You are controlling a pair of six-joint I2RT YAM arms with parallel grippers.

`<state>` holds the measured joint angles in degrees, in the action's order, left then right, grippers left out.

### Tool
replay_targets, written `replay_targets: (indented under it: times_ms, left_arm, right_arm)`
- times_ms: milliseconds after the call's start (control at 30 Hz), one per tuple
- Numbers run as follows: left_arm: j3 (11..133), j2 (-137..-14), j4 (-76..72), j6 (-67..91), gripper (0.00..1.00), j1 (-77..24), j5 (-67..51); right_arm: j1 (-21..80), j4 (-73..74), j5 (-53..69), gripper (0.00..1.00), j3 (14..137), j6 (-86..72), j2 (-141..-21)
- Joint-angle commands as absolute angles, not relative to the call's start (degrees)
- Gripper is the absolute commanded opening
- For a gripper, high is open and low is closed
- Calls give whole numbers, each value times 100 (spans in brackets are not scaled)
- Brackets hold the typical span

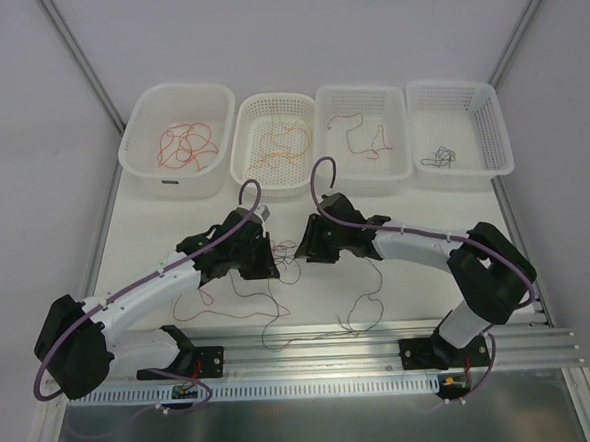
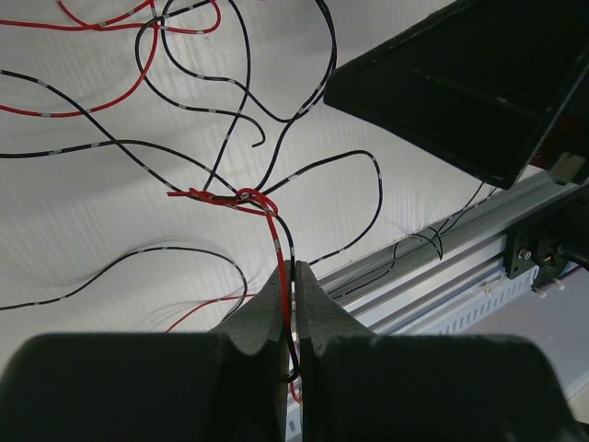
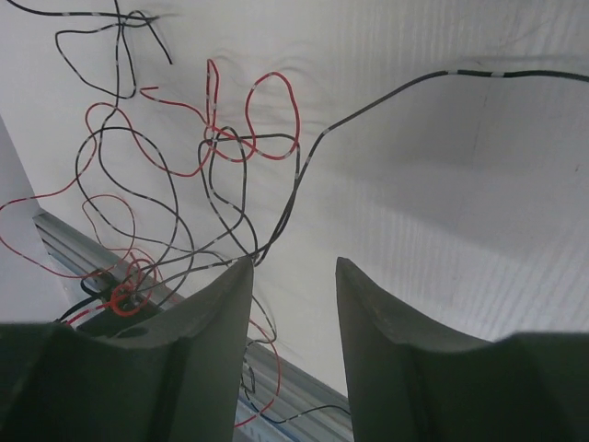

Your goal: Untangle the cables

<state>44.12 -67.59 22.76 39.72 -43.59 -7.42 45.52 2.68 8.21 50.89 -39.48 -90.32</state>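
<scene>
Well, my left gripper (image 2: 293,270) pinches a red and a black strand of the cables (image 2: 276,235) spread on the table (image 1: 425,218), their knot (image 2: 245,196) straight ahead just past its tips, while my right gripper (image 3: 293,267) sits close by, jaws apart and empty.

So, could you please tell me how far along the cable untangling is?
Done: loose wire strands lie in the four white plastic baskets. In hand: the left gripper is shut on a thin red wire by a knot; the right gripper is open. Left: a red-and-black wire tangle on the white table.
</scene>
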Motion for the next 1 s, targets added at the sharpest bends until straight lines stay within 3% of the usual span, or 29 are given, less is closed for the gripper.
replay_targets:
  times_ms: [0, 700, 967]
  left_arm:
    - [4465, -6776, 2162, 4043, 0, -4447, -642]
    - [4640, -6847, 2162, 3973, 0, -4579, -800]
    - [4694, -6750, 2162, 3920, 0, -4623, -703]
  right_arm:
    - [4667, -122, 870, 44, 5317, -4253, -9193]
    - [4772, -1670, 888, 39, 4940, -4307, -9404]
    - [4772, -1644, 756, 24, 4904, -4228, -9650]
